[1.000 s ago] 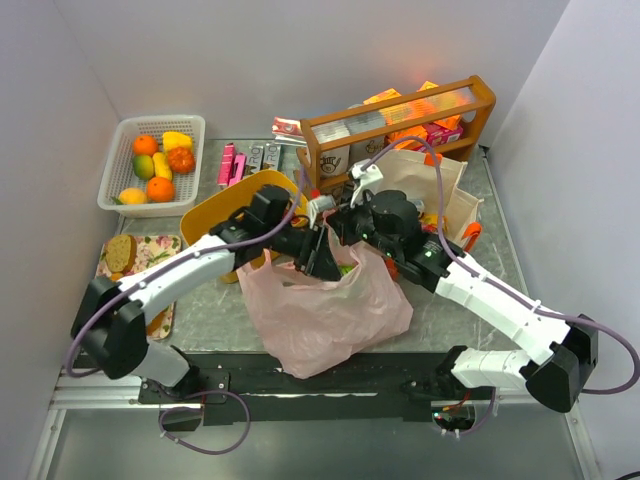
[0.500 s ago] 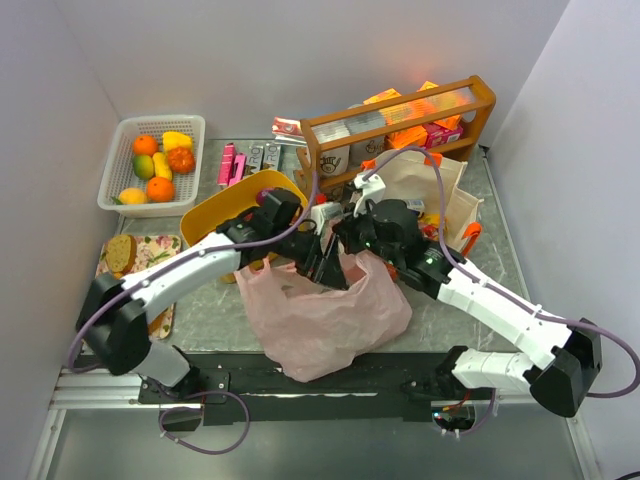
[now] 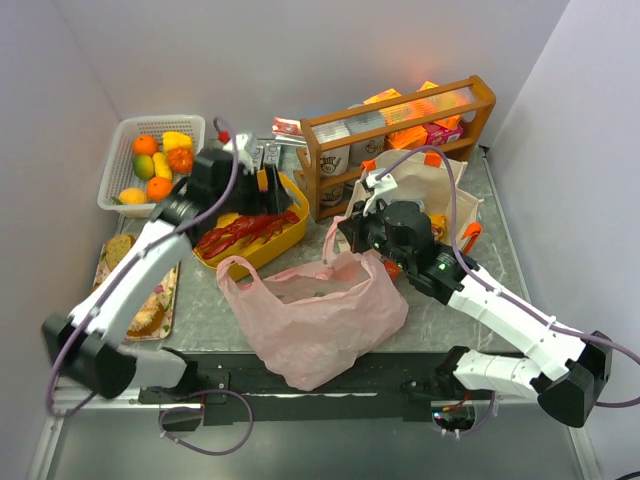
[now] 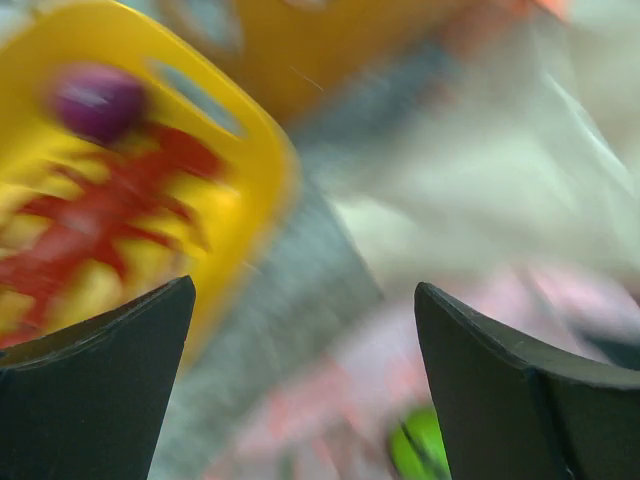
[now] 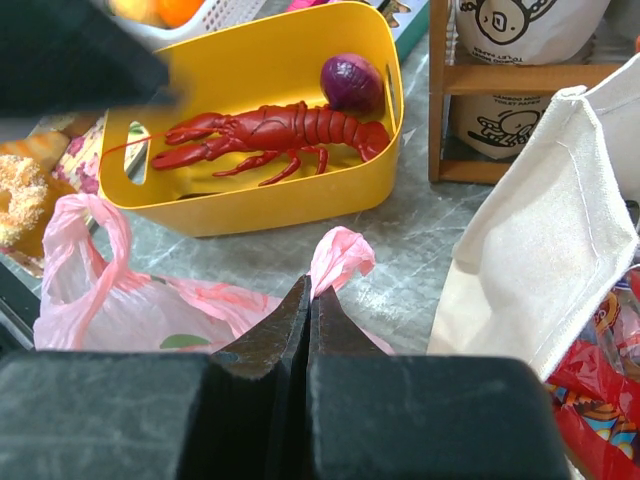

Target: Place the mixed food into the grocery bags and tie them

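Note:
The pink plastic bag lies slumped at the table's front centre, with something green inside it. My right gripper is shut on the bag's right handle and holds it up. My left gripper is open and empty above the far edge of the yellow tub; its view is blurred. The purple vegetable lies in the tub beside the red lobster. The cream canvas tote stands behind my right arm, with red snack packets inside.
A white mesh basket with oranges and yellow fruit sits at the far left. A wooden rack with boxes stands at the back. A floral tray with bread is at the left. Pink packets lie behind the tub.
My left arm has pulled away from the pink bag's mouth and swung up and left over the yellow tub. The bag's left side has slumped. My right gripper keeps its hold.

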`<state>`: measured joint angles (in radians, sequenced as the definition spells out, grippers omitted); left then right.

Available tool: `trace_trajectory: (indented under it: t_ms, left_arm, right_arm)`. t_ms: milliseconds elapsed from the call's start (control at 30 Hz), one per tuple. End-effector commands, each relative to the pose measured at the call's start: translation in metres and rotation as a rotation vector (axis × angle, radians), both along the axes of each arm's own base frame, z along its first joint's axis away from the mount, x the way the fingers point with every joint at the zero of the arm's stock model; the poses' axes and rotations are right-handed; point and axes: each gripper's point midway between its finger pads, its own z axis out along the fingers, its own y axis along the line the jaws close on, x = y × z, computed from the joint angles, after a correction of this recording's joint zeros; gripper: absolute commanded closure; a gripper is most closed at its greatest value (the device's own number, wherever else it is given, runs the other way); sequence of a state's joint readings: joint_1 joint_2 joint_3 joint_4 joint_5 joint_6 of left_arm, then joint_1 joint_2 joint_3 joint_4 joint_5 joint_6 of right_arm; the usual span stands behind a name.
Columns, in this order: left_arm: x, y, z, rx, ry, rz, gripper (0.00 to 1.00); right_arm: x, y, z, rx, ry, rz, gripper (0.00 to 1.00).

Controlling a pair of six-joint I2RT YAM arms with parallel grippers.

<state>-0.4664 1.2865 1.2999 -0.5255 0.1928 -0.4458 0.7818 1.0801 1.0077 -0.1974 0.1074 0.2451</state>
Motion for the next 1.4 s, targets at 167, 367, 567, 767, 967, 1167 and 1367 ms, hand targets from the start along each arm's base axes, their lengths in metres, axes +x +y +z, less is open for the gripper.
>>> trace_trajectory:
  t_ms: [167, 367, 567, 767, 967, 1167, 1367]
  left_arm:
    - [0.119, 0.049, -0.083, 0.327, 0.060, 0.373, 0.01]
    - [0.158, 0.047, -0.114, 0.331, 0.067, 0.378, 0.12]
    - [0.183, 0.042, -0.137, 0.322, 0.068, 0.364, 0.18]
    - [0.200, 0.036, -0.164, 0.310, 0.111, 0.363, 0.19]
    - [0.207, 0.039, -0.172, 0.299, 0.099, 0.411, 0.20]
    - [0.206, 0.037, -0.192, 0.312, 0.154, 0.413, 0.19]
    - [0.190, 0.039, -0.216, 0.322, 0.210, 0.394, 0.22]
  right_arm:
    - [0.003, 0.005, 0.023, 0.029, -0.028, 0.007, 1.00]
    - [0.005, 0.010, 0.026, 0.026, -0.017, 0.021, 1.00]
    - [0.009, 0.014, 0.025, 0.002, -0.001, 0.025, 1.00]
    - [0.009, 0.016, 0.026, -0.009, 0.014, 0.035, 1.00]
    - [0.012, 0.016, 0.024, -0.033, 0.022, 0.027, 1.00]
    - [0.015, 0.020, 0.023, -0.046, 0.026, 0.035, 1.00]
    - [0.016, 0.016, 0.025, -0.045, 0.014, 0.021, 1.00]
